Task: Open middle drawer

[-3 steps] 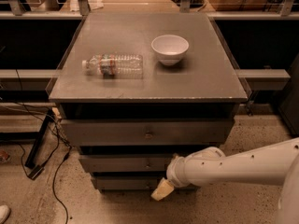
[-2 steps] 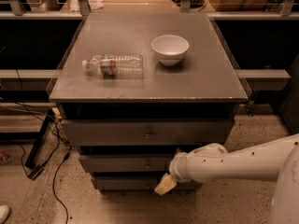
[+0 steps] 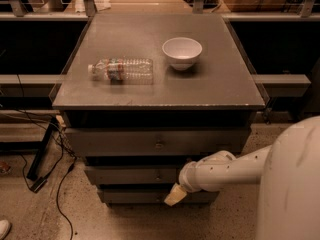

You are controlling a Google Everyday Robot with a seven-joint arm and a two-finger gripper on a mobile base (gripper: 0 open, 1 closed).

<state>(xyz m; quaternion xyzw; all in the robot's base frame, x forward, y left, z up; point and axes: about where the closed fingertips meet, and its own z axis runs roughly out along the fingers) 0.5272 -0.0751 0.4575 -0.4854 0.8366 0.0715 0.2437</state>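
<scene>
The middle drawer (image 3: 125, 175) is a gray flat front with a small round metal knob (image 3: 158, 174). It sits between a wider top drawer (image 3: 110, 142) and a narrower bottom drawer (image 3: 130, 197), and it looks pushed in. My gripper (image 3: 175, 195), a tan tip on the white arm (image 3: 225, 171), reaches in from the right. It hangs just below and right of the knob, in front of the bottom drawer's upper edge, and I cannot tell whether it touches the knob.
On the cabinet's top (image 3: 220, 84) lie a clear plastic bottle (image 3: 122, 70) on its side and a white bowl (image 3: 182, 52). Black cables (image 3: 55, 169) trail on the floor at the left. Shelving rails (image 3: 280, 79) flank the cabinet on both sides.
My gripper has moved slightly, staying at about the same height. The arm's upper part now fills more of the right side. The drawers have not moved.
</scene>
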